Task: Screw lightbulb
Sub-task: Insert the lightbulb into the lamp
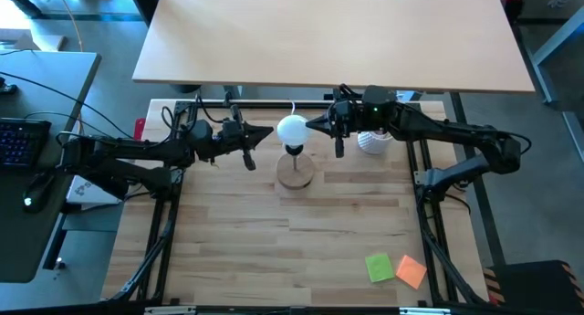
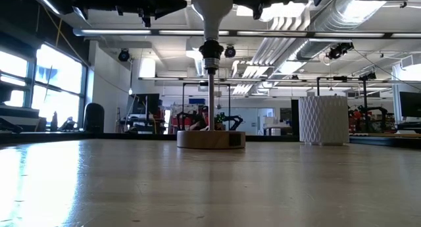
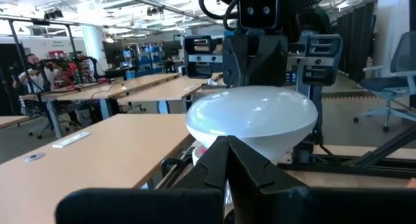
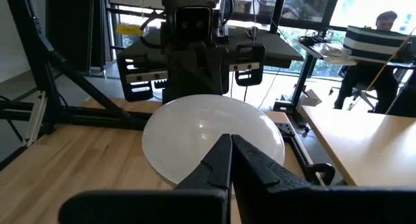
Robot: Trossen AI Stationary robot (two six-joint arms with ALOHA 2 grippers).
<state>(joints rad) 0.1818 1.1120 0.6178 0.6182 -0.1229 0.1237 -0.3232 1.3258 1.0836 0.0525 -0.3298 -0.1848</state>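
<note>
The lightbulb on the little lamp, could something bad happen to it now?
Maybe. The lightbulb sits high on a thin stem over the wooden base, with the shut left gripper and shut right gripper close on both sides. A sideways bump could tip the lamp. A hard poke could crack the bulb.

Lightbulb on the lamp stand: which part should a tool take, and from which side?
Grip the lightbulb by its round globe, from the side. It stands upright, neck down in the black socket on the wooden lamp base, so only the globe is free. The shut left tool and right tool flank it.
</note>
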